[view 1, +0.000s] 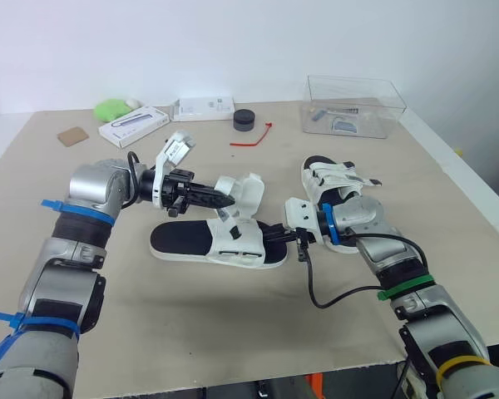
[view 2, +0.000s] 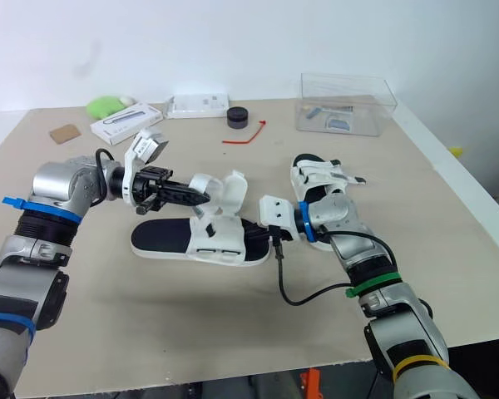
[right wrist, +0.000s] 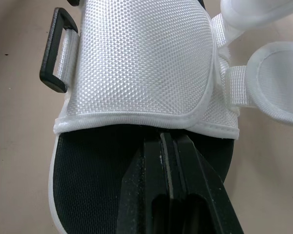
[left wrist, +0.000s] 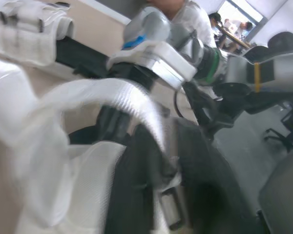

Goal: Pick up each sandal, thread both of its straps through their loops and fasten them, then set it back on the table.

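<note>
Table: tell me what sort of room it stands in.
Probably a lab or office workroom: a plain work table against a bare white wall, with an office chair and people in the background.

Bright, even light from above leaves only soft shadows under the open sandal (view 1: 183, 239) on the table (view 1: 233, 328).

Head stereo downward; wrists near sandal (right wrist: 136, 73)

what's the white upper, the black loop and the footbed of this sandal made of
The upper: likely woven synthetic webbing, matte; a fine basket weave and stitched hem show. The loop: probably moulded plastic, smooth, faint sheen. The footbed: black fine-textured fabric or mesh, matte; what lies under it is hidden. The strap near the left claw looks like the same webbing.
</note>
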